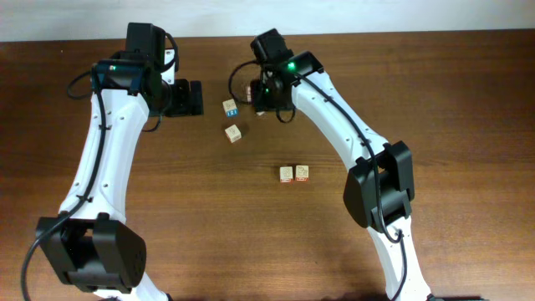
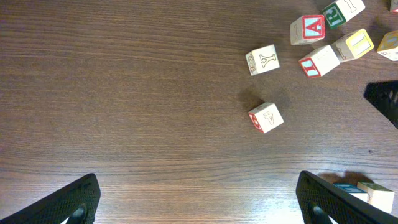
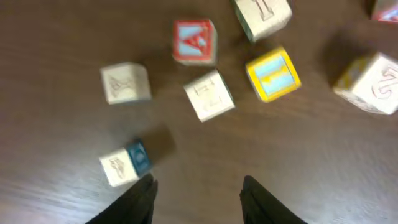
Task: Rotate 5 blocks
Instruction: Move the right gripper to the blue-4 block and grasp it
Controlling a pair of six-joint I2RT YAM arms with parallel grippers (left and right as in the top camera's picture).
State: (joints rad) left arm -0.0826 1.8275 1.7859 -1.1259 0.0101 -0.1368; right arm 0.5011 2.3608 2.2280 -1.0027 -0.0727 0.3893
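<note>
Hovering over a loose cluster of blocks (image 3: 209, 94) on the table (image 3: 311, 162), right gripper (image 3: 198, 183) is partly open, empty; left gripper (image 2: 198, 180) gapes wide, empty; a pair of blocks (image 1: 287, 174) lies side by side, apart

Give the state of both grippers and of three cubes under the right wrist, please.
Left gripper, open wide, empty.
Right gripper, open, empty.
Pale block, lying flat, free.
Red-faced cube, lying flat, free.
Cube with blue print, lying flat, free.
</note>
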